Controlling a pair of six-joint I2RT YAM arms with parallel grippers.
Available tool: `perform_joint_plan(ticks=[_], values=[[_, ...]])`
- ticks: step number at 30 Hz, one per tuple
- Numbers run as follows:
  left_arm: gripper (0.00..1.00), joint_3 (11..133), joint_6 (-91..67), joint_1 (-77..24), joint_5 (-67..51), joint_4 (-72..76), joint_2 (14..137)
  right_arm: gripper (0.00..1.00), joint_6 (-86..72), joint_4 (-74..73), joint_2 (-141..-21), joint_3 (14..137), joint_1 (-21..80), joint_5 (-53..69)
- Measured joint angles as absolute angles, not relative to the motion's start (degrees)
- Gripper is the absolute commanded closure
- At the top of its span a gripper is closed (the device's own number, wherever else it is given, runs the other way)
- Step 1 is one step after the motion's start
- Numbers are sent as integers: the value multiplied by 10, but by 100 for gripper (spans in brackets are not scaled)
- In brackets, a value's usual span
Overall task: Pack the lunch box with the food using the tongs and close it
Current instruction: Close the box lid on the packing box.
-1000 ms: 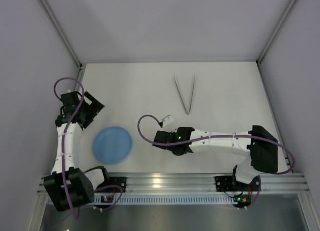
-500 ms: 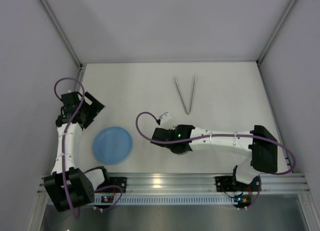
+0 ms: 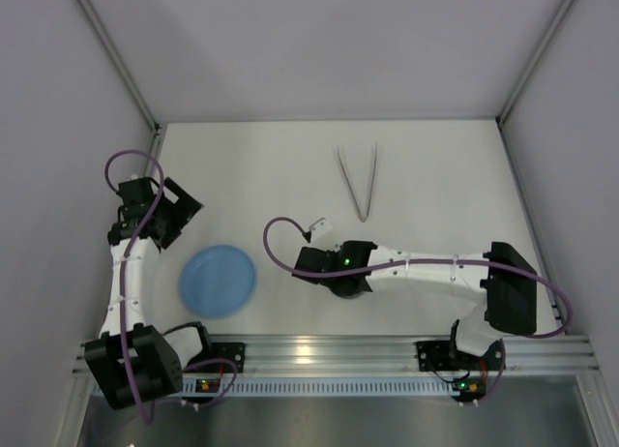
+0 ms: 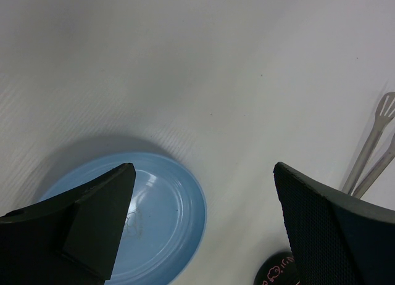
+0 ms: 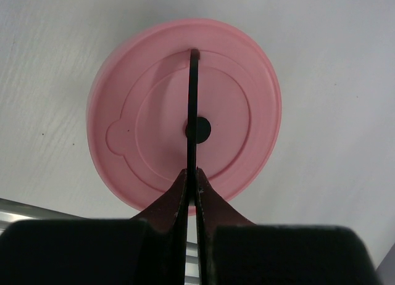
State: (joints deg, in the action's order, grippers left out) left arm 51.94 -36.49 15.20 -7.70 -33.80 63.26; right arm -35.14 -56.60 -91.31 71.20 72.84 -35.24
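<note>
Closing looks like the step in hand. The right arm reaches to the middle of the counter. The right jaws are shut tight, and they hold a thin black lid by its edge. In the right wrist view they point straight at the open pink lunch box, and the held lid, seen edge-on, crosses its middle. The lunch box is seen with a round black piece of food in it. To do this well, the right jaws should lay the lid flat on the box, straight and slow, and let go. Then the lid goes down flat all round and does not tip or slide. A push near the rim could pop the other side up.

From above, the lunch box is hidden under the right jaws, at 3 o'clock from the blue plate. It is round, so it has no long side. The tongs lie flat at 12 o'clock from the right jaws, well apart. Their long side runs from 12 to 6, with the joined end at 6 and the two open ends at 12. The left jaws are wide open and hold nothing, at 11 o'clock from the plate.
</note>
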Motion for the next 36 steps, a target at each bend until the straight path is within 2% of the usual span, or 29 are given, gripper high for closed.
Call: perform_joint_plan(ticks=[26,36], values=[[1,519,-365,152,-77,-338,637,98,-330,-557,-928,688,706,-342],[1,519,-365,152,-77,-338,642,92,-312,-562,-947,703,704,-335]])
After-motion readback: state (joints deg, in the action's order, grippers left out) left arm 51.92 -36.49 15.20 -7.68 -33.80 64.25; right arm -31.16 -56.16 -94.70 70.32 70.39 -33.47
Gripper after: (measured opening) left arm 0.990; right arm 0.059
